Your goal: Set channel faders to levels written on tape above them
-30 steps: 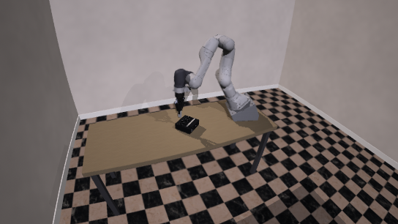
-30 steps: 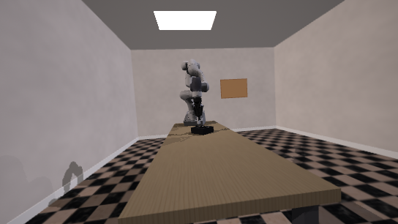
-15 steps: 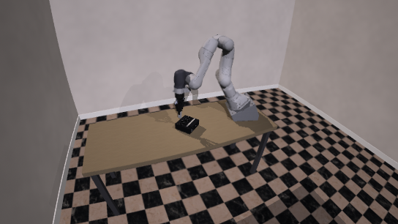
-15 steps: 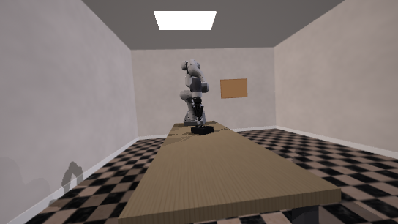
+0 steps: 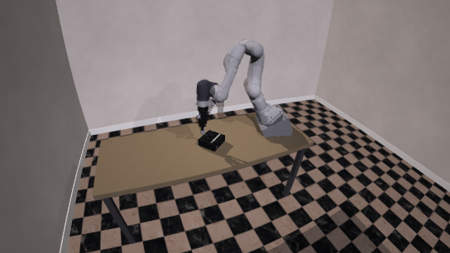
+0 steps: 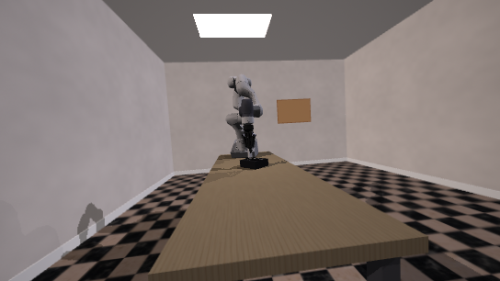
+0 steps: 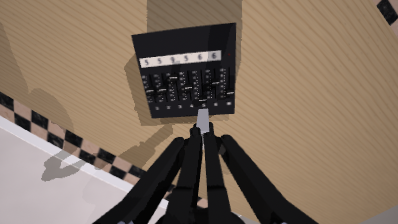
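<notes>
In the wrist view the lighting desk [image 5: 211, 140] [image 6: 254, 162] [image 7: 184, 45] lies above the middle of the frame on the wooden surface [image 5: 153, 161] [image 6: 276, 216] [image 7: 300, 100], its long axis running roughly left to right, tilted slightly up at the right. The tape [image 5: 216, 138] [image 7: 180, 59] crosses above the faders, numbers upright. The small scale marks are hard to read, and the exterior view hides the desk's top. The jaws [image 5: 203, 131] [image 6: 251, 157] are shut together, their pale tip by the desk's lower edge; whether it touches, I cannot tell.
</notes>
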